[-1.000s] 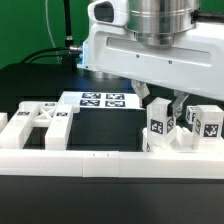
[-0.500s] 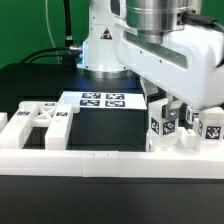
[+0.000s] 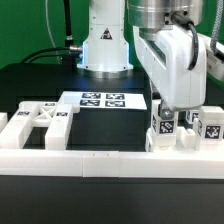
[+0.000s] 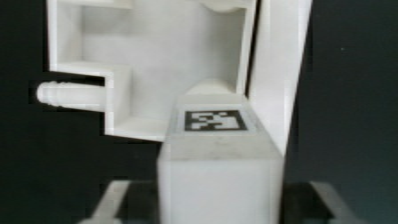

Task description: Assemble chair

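Claw (image 3: 168,116) at right of frame in exterior view, lowered onto upright tagged block (image 3: 160,128). Dark fingers either side of block top. Cannot tell if spread or pinching.
Second tagged block (image 3: 212,124) just beside it, at far right edge.
Crossed panel (image 3: 42,122) lies flat at middle left.
Marker board (image 3: 105,100) at centre, on black surface (image 3: 100,135).
Border rail (image 3: 100,160) runs across lower frame.
Wrist view: tagged block (image 4: 217,150) stands before pegged piece (image 4: 160,60).
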Controlling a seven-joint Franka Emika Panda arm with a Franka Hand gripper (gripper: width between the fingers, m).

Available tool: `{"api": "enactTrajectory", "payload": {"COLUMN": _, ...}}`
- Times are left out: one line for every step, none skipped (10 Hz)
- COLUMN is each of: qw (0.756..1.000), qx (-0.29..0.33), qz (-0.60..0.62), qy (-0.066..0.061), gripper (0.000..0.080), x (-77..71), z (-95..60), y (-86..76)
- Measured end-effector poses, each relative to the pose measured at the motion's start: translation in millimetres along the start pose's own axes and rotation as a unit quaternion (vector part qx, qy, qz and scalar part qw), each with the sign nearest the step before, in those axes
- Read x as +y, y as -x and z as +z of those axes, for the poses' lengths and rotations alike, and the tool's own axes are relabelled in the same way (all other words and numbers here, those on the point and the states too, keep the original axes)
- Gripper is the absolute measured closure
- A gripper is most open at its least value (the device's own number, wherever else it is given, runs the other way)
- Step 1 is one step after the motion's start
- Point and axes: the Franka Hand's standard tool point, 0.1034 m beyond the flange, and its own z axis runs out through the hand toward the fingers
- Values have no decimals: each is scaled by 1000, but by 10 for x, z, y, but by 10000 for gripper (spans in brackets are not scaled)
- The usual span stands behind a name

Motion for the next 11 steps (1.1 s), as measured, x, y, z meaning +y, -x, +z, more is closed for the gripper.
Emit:
{"api": "enactTrajectory", "payload": {"qw": 1000, "qx": 0, "qz": -23, "qy": 0, "gripper": 402, "x": -1, "z": -3, "y": 2}}
{"api": "enactTrajectory", "payload": {"qw": 999, "qx": 0, "qz": -52, "qy": 0, "gripper": 223, "x": -1, "z": -13, "y": 17}}
{"api": "enactTrajectory", "payload": {"qw": 995, "qx": 0, "qz": -96, "qy": 1, "gripper": 164, "x": 1, "z": -15, "y": 50}}
{"api": "enactTrajectory", "payload": {"qw": 988, "qx": 5, "qz": -156, "qy": 2, "gripper": 164, "x": 3, "z": -11, "y": 72}}
{"api": "enactTrajectory", "payload": {"qw": 985, "qx": 5, "qz": -175, "qy": 3, "gripper": 152, "x": 4, "z": -7, "y": 60}}
{"api": "enactTrajectory", "payload": {"qw": 977, "qx": 5, "qz": -215, "qy": 3, "gripper": 152, "x": 5, "z": -6, "y": 51}}
{"api": "enactTrajectory", "payload": {"qw": 967, "qx": 5, "qz": -254, "qy": 3, "gripper": 151, "x": 5, "z": -5, "y": 50}}
{"api": "enactTrajectory", "payload": {"qw": 954, "qx": 6, "qz": -301, "qy": 4, "gripper": 151, "x": 4, "z": -1, "y": 55}}
{"api": "enactTrajectory", "payload": {"qw": 933, "qx": 7, "qz": -360, "qy": 1, "gripper": 151, "x": -3, "z": 13, "y": 104}}
{"api": "enactTrajectory", "payload": {"qw": 907, "qx": 7, "qz": -421, "qy": 0, "gripper": 151, "x": -5, "z": 24, "y": 125}}
{"api": "enactTrajectory", "payload": {"qw": 877, "qx": 11, "qz": -480, "qy": -4, "gripper": 151, "x": -20, "z": 24, "y": 121}}
